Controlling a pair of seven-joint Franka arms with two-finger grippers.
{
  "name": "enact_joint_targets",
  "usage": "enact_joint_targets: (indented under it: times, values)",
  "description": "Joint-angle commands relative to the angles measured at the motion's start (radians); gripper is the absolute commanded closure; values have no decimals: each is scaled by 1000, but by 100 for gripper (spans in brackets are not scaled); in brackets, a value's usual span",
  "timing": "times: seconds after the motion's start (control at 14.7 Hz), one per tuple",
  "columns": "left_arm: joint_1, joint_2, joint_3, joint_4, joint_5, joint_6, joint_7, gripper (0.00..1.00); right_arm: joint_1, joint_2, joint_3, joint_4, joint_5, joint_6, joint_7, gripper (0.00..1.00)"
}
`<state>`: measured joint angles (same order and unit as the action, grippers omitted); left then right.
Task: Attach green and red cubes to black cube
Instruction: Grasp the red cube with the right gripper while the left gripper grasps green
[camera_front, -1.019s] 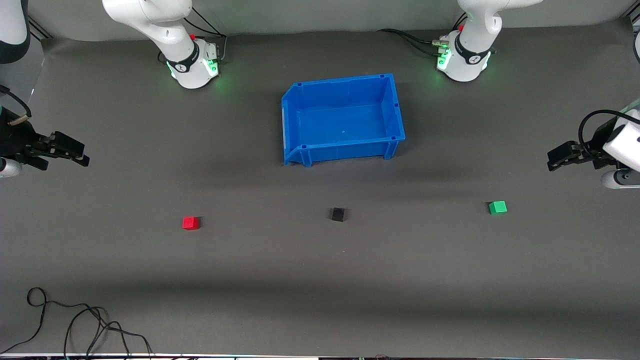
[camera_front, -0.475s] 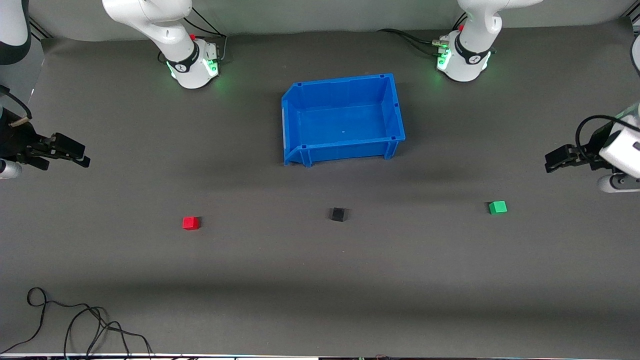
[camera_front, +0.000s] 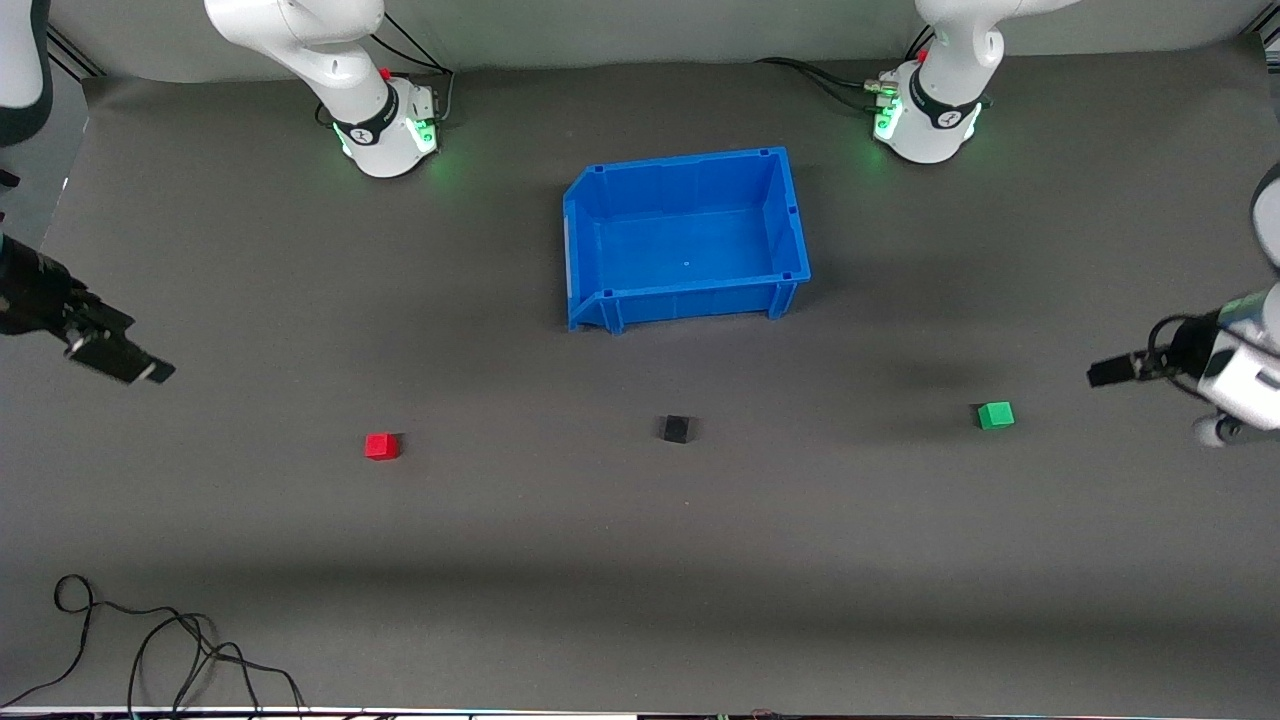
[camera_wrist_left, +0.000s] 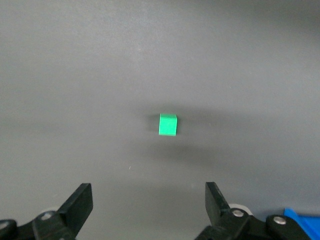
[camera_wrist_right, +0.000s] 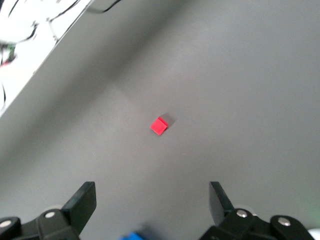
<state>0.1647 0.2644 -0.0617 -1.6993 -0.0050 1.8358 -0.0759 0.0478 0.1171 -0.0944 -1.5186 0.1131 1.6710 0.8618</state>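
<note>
A black cube (camera_front: 677, 429) sits on the grey mat nearer the front camera than the blue bin. A red cube (camera_front: 381, 446) lies toward the right arm's end; it shows in the right wrist view (camera_wrist_right: 159, 126). A green cube (camera_front: 995, 415) lies toward the left arm's end; it shows in the left wrist view (camera_wrist_left: 168, 124). My right gripper (camera_front: 150, 372) is open and empty, in the air at the right arm's end of the table, apart from the red cube. My left gripper (camera_front: 1100, 374) is open and empty, in the air beside the green cube.
An empty blue bin (camera_front: 598, 260) stands mid-table between the two arm bases. A loose black cable (camera_front: 150, 640) lies on the mat at the corner nearest the front camera, at the right arm's end.
The left gripper has dropped lower in the front view. The left gripper has come closer to the green cube; the right has tilted toward the red cube. The cubes have not moved.
</note>
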Motion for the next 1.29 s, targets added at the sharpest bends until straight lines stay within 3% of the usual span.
enact_joint_targets:
  times: [0.0, 0.14, 0.34, 0.48, 0.68, 0.81, 1.09, 1.22]
  values:
    - [-5, 108, -4, -19, -1, 106, -19, 0, 0, 73, -2, 51, 63, -13, 309, 0]
    - [-17, 177, -4, -78, 3, 210, -21, 0, -9, 131, -4, 48, 124, -7, 429, 0]
    - [-25, 200, -4, -210, 25, 388, 1, 0, -52, 237, -7, 41, 251, -1, 419, 0]
    - [-30, 286, -7, -203, 51, 427, 21, 0, -74, 298, -7, 17, 325, 39, 383, 0]
    - [-30, 286, -7, -198, 54, 401, 56, 15, -68, 326, -7, -125, 405, 240, 288, 0]
    - [-34, 291, -7, -177, 54, 376, 80, 30, -63, 358, -7, -196, 471, 344, 228, 0]
    - [-36, 323, -9, -154, 57, 407, 99, 38, -60, 473, -7, -222, 583, 426, 103, 0]
    - [-36, 325, -9, -154, 57, 404, 102, 48, -59, 522, -5, -222, 623, 455, 59, 0]
